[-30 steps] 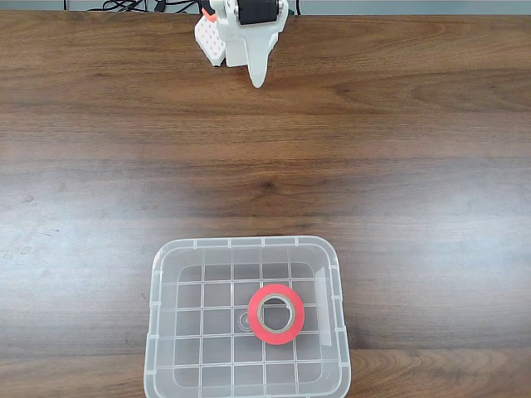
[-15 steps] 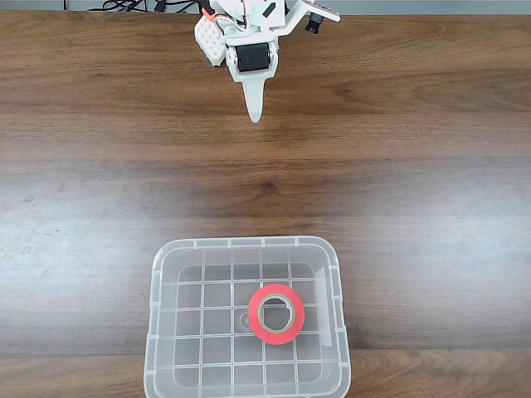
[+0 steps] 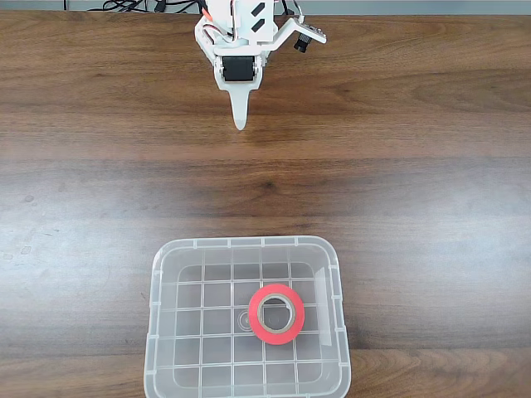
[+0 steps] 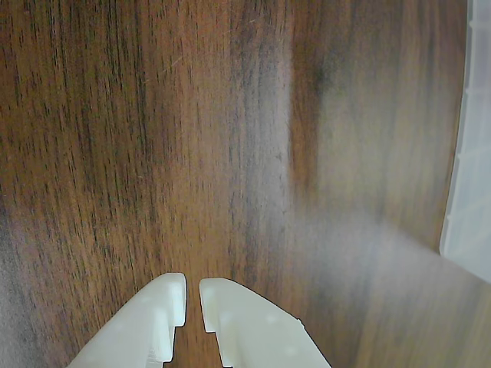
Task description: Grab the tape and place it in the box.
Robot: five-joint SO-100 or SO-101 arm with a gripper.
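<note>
1. Between your tool (image 3: 240, 123) and the box (image 3: 158, 274), the fixed view shows a broad stretch of bare bench (image 3: 398, 191); you have open passage there.
2. To either side of the tool the bench is equally open.
3. In the wrist view, the box rim (image 4: 469, 153) sits at the right edge, well apart from the tool (image 4: 193, 287).
4. Inside the box, the tape (image 3: 276, 313) lies on the floor right of centre; the left half stays free.

I see a dark wood-grain table (image 3: 415, 191), the clear box (image 3: 159, 332) resting on it at my fixed view's bottom centre, its pale rim (image 4: 468, 153) on my wrist view's right edge
</note>
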